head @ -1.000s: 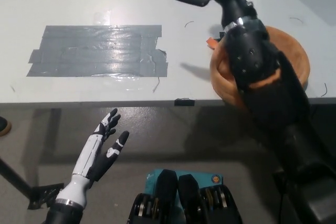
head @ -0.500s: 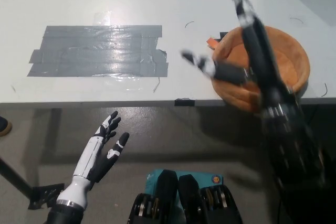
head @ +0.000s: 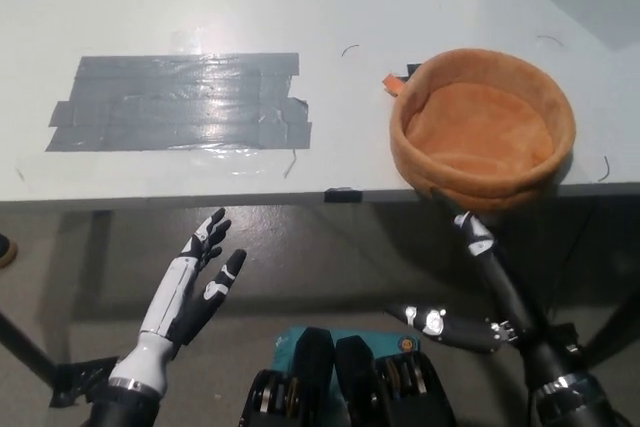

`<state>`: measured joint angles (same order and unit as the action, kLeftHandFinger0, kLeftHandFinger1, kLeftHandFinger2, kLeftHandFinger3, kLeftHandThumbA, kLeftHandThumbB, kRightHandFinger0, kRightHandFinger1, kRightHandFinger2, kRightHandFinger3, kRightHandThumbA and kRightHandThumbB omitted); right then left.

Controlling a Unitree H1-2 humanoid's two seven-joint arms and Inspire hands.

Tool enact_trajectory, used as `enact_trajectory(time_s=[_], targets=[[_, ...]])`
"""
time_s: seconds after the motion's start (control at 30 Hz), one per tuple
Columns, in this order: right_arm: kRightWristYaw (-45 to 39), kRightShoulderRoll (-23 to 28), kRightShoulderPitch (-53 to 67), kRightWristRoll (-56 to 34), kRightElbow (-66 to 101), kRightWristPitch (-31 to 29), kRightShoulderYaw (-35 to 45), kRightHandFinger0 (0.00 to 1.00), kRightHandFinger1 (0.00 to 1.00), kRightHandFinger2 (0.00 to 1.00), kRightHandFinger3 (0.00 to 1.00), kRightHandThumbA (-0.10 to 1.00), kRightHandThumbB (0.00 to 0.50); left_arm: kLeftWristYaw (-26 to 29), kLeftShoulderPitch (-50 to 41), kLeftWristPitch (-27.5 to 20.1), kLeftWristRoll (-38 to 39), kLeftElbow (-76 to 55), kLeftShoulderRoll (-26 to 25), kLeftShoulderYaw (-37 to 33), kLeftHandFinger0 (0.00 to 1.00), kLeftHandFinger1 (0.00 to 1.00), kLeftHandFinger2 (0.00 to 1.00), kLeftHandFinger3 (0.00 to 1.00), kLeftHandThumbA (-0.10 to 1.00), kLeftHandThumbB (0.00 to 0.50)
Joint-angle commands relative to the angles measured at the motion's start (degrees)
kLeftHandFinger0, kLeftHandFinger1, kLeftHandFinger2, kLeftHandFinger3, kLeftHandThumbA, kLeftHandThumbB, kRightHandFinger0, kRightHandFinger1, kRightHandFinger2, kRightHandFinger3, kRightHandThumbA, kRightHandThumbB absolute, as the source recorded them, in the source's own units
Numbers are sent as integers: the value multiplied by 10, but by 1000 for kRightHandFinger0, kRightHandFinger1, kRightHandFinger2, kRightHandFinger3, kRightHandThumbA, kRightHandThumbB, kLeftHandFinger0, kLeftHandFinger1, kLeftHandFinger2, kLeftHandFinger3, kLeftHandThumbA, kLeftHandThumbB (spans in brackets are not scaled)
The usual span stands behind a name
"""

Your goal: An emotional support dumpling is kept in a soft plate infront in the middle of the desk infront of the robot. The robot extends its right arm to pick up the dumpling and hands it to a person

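Observation:
The soft orange plate (head: 483, 131) sits on the white desk (head: 330, 7) at the right, close to the front edge. Its hollow holds nothing; no dumpling shows anywhere. My black right hand (head: 480, 292) is held in front of the desk edge at the lower right, fingers spread apart and holding nothing. My white left hand (head: 195, 282) is held at the lower left, in front of the desk, fingers apart and empty.
A broad patch of grey tape (head: 180, 102) covers the desk's left middle. A small orange tag (head: 396, 83) lies beside the plate's far left rim. A small black clip (head: 340, 193) sits on the desk's front edge. Grey floor lies below.
My right arm has swept from over the desk's far side down past the plate to in front of the desk edge. The plate now shows whole. The left hand has stayed put.

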<state>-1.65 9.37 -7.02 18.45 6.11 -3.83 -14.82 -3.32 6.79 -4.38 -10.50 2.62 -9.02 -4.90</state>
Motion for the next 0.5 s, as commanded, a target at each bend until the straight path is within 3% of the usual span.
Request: enact_trajectory(time_s=[0.0, 0.07, 0.23, 0.47], targets=[[-20, -3, -24, -41, -55, -48, 5, 1000, 1000, 1000, 1000, 1000, 351, 2, 2, -19, 4, -6, -3, 4, 1000, 1000, 1000, 1000, 858, 19], [-25, -1, -29, -41, -85, -47, 5, 1000, 1000, 1000, 1000, 1000, 354, 2, 3, -21, 3, -3, -2, 3, 1000, 1000, 1000, 1000, 857, 16], [-68, 4, -26, -81, -101, -17, 8, 1000, 1000, 1000, 1000, 1000, 297, 6, -2, -23, -3, 0, 0, 1, 1000, 1000, 1000, 1000, 832, 7], [-74, 1, -10, -96, -102, -13, 18, 1000, 1000, 1000, 1000, 1000, 317, 2, -19, -16, 0, -10, 2, -3, 1000, 1000, 1000, 1000, 832, 13]])
